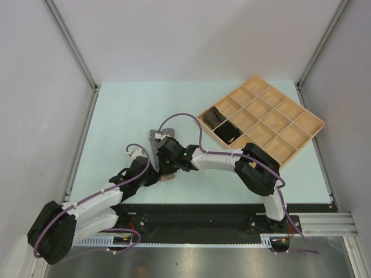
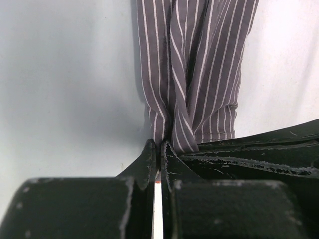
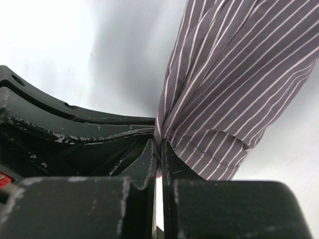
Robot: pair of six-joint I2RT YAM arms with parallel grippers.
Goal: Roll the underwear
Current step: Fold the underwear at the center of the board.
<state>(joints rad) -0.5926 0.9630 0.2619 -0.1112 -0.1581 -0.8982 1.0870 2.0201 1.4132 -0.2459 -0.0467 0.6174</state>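
A grey-purple underwear (image 2: 192, 69) with thin white stripes lies folded into a long strip on the table, and both grippers pinch its near end. My left gripper (image 2: 159, 149) is shut on that end's left corner; my right gripper (image 3: 160, 147) is shut on the same end of the underwear (image 3: 234, 84). In the top view the two grippers, left (image 1: 161, 175) and right (image 1: 164, 157), meet close together over the strip (image 1: 155, 138), which they mostly hide. Two dark underwear, one (image 1: 212, 117) and another (image 1: 230, 133), sit in neighbouring compartments of the wooden tray (image 1: 316, 124).
The tray with its several compartments stands at the back right of the pale table (image 1: 122, 116). Grey walls and metal rails (image 1: 81, 145) close in the table's left, right and far sides. The right arm's elbow (image 1: 255, 168) hangs just in front of the tray.
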